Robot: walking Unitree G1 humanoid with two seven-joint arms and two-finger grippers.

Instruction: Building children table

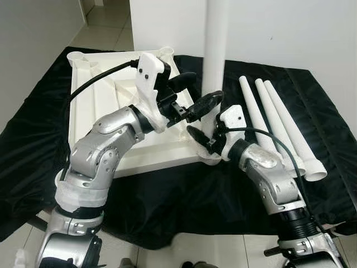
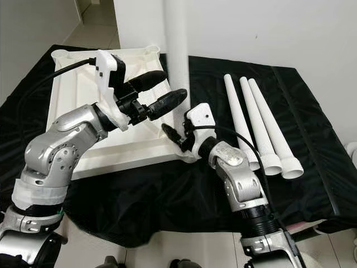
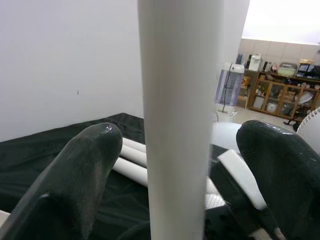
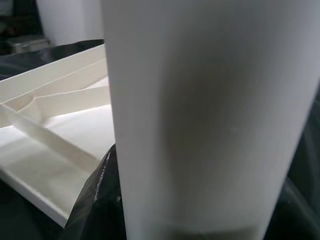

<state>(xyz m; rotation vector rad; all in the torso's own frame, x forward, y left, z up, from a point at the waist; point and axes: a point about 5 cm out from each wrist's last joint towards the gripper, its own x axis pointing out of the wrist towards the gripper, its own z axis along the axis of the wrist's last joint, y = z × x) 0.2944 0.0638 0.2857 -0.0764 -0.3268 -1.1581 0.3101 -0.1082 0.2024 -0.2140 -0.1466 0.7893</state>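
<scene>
You're seating the first table leg, upright in the near corner socket of the upturned tabletop. Left gripper open astride it; right gripper clamped at base. Next: twist/press home, w/o tilting.

Evenly and brightly lit from overhead, sharp in both eye views; soft sheen on the black fingers; blurred, shaded close against the white leg

White walls (tiled floor)
</scene>
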